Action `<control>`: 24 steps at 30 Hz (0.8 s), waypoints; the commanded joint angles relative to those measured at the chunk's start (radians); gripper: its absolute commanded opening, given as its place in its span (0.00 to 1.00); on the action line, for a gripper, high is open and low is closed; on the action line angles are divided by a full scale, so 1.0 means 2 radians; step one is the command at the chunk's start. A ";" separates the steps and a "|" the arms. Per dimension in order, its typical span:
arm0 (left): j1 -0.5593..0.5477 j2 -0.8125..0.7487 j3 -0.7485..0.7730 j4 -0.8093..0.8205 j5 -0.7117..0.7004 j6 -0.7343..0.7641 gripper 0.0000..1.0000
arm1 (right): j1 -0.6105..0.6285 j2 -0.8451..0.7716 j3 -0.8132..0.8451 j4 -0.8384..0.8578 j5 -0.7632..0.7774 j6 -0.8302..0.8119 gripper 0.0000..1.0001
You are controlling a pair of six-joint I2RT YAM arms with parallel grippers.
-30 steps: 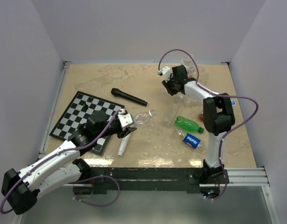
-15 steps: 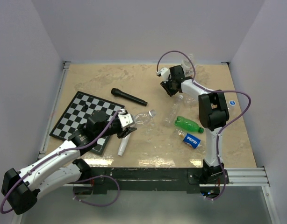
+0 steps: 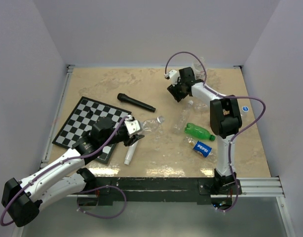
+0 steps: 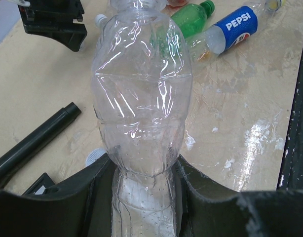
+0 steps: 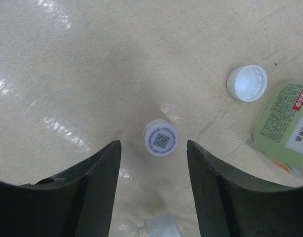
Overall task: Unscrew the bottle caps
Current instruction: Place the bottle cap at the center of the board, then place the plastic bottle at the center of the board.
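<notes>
Overhead, we are gripping a clear bottle with our left jaws just beside the chessboard. Its pale cap is pointing towards the middle of the worktop. Our right jaws are hovering over the far part of the worktop, beyond a green bottle and a blue-labelled bottle lying nearer that arm's base. A blue cap is sitting by the right edge, and a black microphone is lying between the two arms.

Through the left wrist camera, we are squeezing the clear bottle with the left jaws closed against both sides of its narrow near end. Its far end is running out of the top of the view.

Through the right wrist camera, our right jaws are standing wide apart and holding nothing. A printed cap is lying on the worktop between the fingers, touching neither. An upturned cap is resting further right, just beside a green-labelled bottle.
</notes>
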 commanded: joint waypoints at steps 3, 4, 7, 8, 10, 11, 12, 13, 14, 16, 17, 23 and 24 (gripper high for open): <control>0.002 -0.011 0.008 0.026 -0.007 -0.001 0.00 | 0.006 -0.142 -0.022 -0.036 -0.110 -0.050 0.59; 0.002 -0.011 0.007 0.026 -0.007 -0.002 0.00 | 0.006 -0.164 -0.028 -0.057 -0.156 -0.080 0.59; 0.002 -0.012 0.006 0.026 -0.003 -0.003 0.00 | 0.006 -0.246 -0.073 -0.119 -0.281 -0.207 0.63; 0.003 -0.012 0.007 0.026 0.000 -0.003 0.00 | 0.006 -0.274 -0.100 -0.155 -0.317 -0.267 0.66; 0.003 -0.011 0.007 0.026 0.007 -0.005 0.00 | 0.006 -0.320 -0.139 -0.230 -0.404 -0.415 0.74; 0.003 -0.009 0.007 0.026 0.012 -0.005 0.00 | 0.008 -0.337 -0.157 -0.274 -0.433 -0.531 0.91; 0.003 -0.010 0.007 0.026 0.018 -0.005 0.00 | 0.010 -0.351 -0.170 -0.304 -0.464 -0.591 0.98; 0.003 -0.009 0.007 0.027 0.021 -0.006 0.00 | 0.015 -0.362 -0.180 -0.324 -0.486 -0.627 0.98; 0.003 -0.009 0.006 0.026 0.023 -0.006 0.00 | 0.026 -0.366 -0.179 -0.333 -0.500 -0.631 0.98; 0.003 -0.009 0.005 0.026 0.027 -0.006 0.00 | 0.052 -0.361 -0.163 -0.358 -0.509 -0.635 0.98; 0.003 -0.009 0.004 0.026 0.029 -0.006 0.00 | 0.062 -0.354 -0.156 -0.368 -0.515 -0.637 0.98; 0.003 -0.007 0.004 0.045 0.039 -0.008 0.00 | 0.108 -0.326 -0.127 -0.353 -0.547 -0.579 0.98; 0.003 -0.009 0.004 0.045 0.041 -0.007 0.00 | 0.113 -0.324 -0.126 -0.348 -0.549 -0.568 0.98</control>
